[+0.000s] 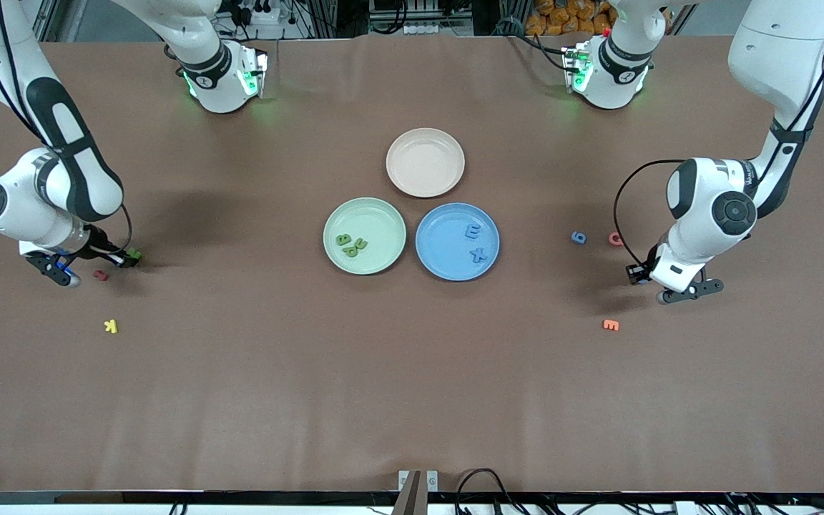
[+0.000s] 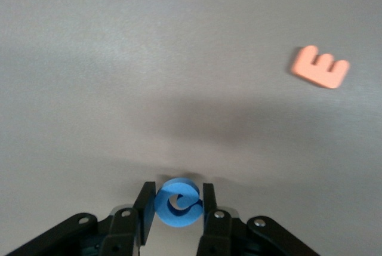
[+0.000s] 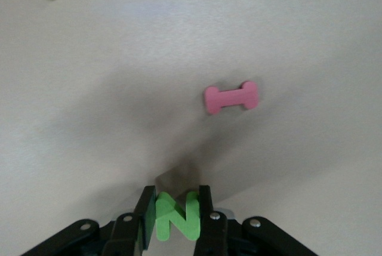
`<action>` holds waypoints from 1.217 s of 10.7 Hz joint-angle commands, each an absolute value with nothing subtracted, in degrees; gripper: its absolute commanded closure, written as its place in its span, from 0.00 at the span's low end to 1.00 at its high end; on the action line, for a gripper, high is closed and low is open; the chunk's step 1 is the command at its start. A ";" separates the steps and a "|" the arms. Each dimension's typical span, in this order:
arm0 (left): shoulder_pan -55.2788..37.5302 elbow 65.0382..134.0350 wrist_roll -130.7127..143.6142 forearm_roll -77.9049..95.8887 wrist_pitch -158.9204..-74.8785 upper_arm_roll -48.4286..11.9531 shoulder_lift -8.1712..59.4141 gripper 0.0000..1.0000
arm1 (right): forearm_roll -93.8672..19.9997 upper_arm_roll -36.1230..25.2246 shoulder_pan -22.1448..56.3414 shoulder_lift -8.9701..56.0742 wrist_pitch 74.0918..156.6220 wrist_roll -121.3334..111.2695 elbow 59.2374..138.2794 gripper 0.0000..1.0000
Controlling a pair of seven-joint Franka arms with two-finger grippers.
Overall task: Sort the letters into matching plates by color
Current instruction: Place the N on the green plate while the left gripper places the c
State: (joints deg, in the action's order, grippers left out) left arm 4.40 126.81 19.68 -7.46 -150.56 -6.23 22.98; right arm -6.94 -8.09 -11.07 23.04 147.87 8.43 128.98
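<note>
Left hand point(image 2: 176, 205): clamped on a blue letter point(image 2: 177, 202), a curled e-like piece held between the fingers, just over the tabletop point(image 1: 412, 372) at the left arm's end.
Right hand point(image 3: 173, 211): clamped on a green N point(image 3: 176, 214), low over the tabletop at the right arm's end, near a red I point(image 3: 231, 97).
Green plate point(image 1: 364, 235): mid-table, three green letters point(image 1: 351, 243) in it.
Blue plate point(image 1: 457, 241): just beside the green one, E and X point(image 1: 475, 242) in it.
Loose blue 6 point(image 1: 579, 237): on the tabletop between the blue plate and the left arm, not yet sorted.
Not for sorting: orange E point(image 2: 320, 67), yellow K point(image 1: 111, 326), red letter point(image 1: 616, 239) beside the 6, beige plate point(image 1: 425, 162).
Step in hand (judged): both letters gripped; carry to plates is next.
Doing it well: lift straight up first so the foam does not drag. Green N goes to the green plate, blue piece to the blue. The plates sit close, so stagger the arms or approach each from its own end. Release low over bare plate floor, clear of the letters already there.
Risk: foam may cling to a finger on release.
</note>
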 commanded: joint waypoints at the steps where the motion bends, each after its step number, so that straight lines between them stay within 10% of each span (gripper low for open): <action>1: 4.22 126.39 20.91 -5.98 -146.34 -8.86 19.78 1.00 | -9.31 -8.09 -8.28 20.40 145.64 10.80 129.46 0.77; 13: 3.08 122.70 50.08 -7.03 -135.53 -32.59 16.08 1.00 | -9.93 -8.35 22.65 17.58 140.82 36.53 126.66 0.77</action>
State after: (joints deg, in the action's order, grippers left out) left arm 3.77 123.06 45.14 -7.42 -137.13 -28.98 16.91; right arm -9.10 -7.76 17.21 18.39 144.22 30.32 128.17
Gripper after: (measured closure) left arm 0.643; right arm 0.665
